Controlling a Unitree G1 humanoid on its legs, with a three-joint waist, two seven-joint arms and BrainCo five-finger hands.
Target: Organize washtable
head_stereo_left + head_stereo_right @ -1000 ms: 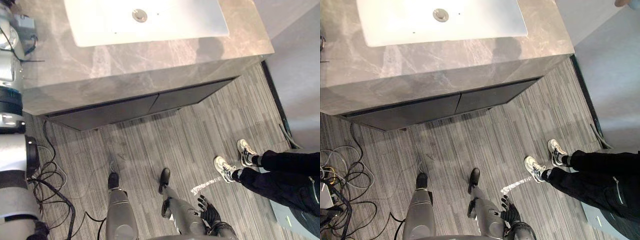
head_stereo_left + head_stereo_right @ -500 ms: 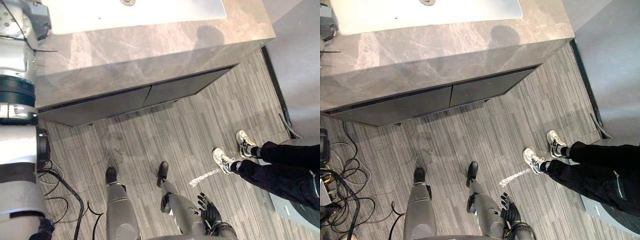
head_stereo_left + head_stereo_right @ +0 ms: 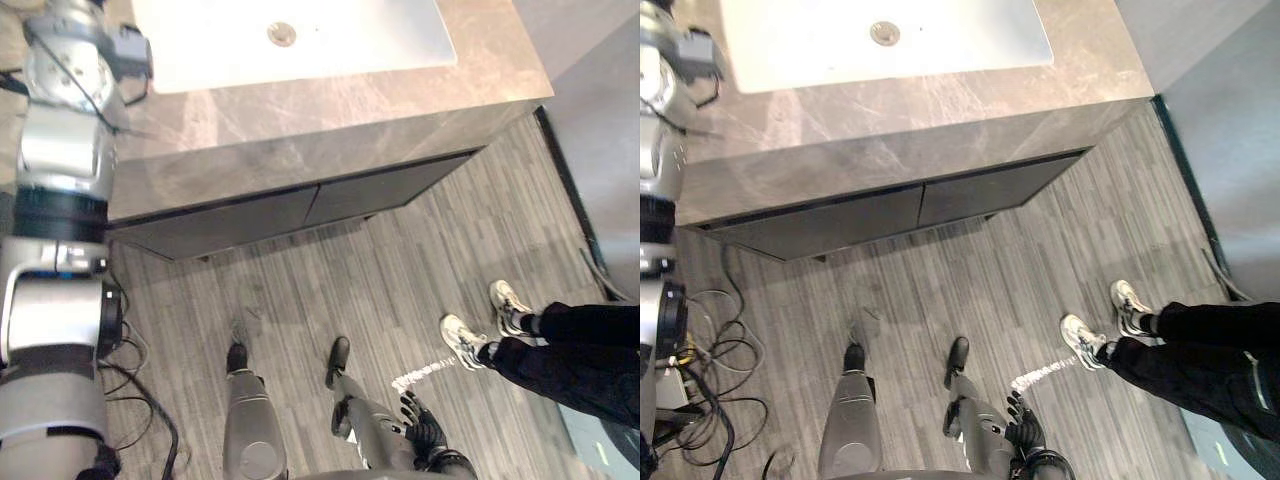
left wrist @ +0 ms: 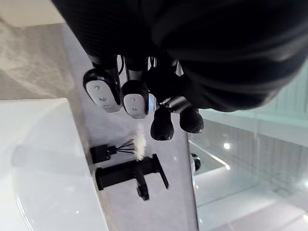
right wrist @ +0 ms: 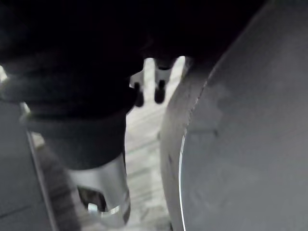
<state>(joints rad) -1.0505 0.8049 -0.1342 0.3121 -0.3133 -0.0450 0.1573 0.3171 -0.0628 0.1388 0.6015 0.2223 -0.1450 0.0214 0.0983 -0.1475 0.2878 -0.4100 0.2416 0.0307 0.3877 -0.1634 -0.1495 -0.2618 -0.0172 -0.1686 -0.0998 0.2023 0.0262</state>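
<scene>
Floor (image 3: 400, 270): grey striped planks, lower half of the head views.
Washtable (image 3: 330, 115): grey marble top across the upper frame.
Basin (image 3: 350, 40): white, sunk in the top.
Cupboard (image 3: 300, 210): dark doors under the top.
Person (image 3: 570, 355): dark trousers and pale shoes, right edge.
Left hand (image 4: 134, 98): above the top behind the basin, fingers loose, holding nothing.
Right hand (image 3: 425, 435): bottom centre, fingers spread, empty.
Tap (image 4: 127, 174): black, at the basin's rim.
Reed diffuser: white flower on thin sticks in a black bottle, just beside the tap.
</scene>
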